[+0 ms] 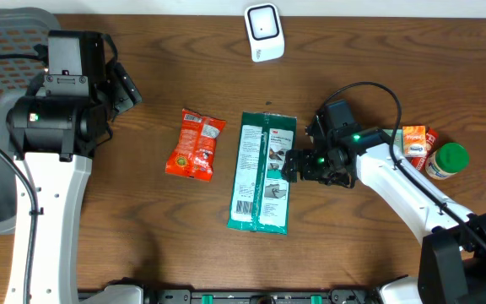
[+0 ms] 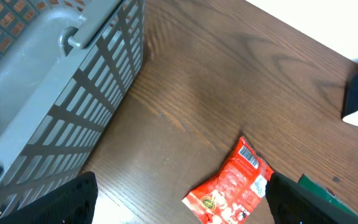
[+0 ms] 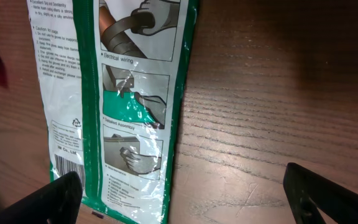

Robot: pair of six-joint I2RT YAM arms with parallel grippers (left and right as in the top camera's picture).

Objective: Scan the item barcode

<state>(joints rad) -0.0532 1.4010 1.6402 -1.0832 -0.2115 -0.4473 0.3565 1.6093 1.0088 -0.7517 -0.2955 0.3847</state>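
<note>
While the green package (image 1: 262, 171) lay flat mid-table, the right gripper (image 1: 292, 165) hovered spread over its right edge, holding nothing. Grasping seemed the step in hand; the next move called for closing on that edge.

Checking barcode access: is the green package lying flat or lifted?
Flat: the green package lies on the table, barcode facing up near one corner.

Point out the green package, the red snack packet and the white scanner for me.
green package (image 1: 262, 173): overhead view, middle of its printed face.
red snack packet (image 1: 196, 143): overhead view, centre of the packet.
white scanner (image 1: 264, 32): overhead view, its front face.
</note>
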